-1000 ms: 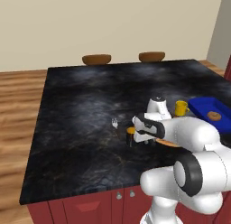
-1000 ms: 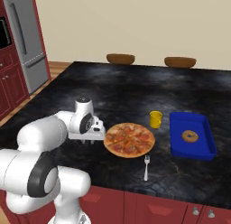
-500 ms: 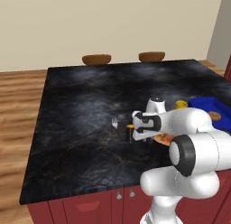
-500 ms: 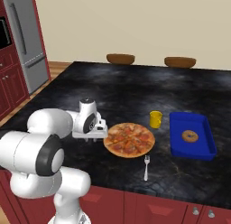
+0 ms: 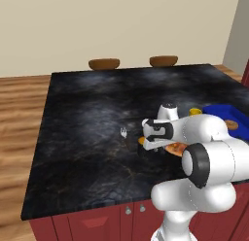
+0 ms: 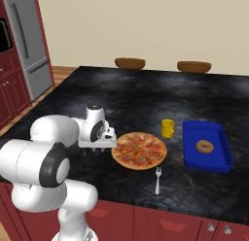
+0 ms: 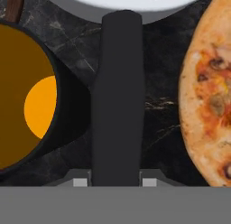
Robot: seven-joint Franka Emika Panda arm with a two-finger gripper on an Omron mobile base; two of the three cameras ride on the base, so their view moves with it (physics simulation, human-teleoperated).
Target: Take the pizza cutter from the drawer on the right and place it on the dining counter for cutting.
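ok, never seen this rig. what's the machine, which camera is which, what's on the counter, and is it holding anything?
It is a white robot arm on a driving base, all rendered. Two pictures come from base cameras behind the arm, left and right. The third looks along the gripper, with the hand low over the dining counter.

On the black stone top lie a pizza, a fork, a yellow cup and a blue tray holding a doughnut. The hand view also shows a dark cup with orange contents.

The gripper is shut on the dark handle of the pizza cutter.
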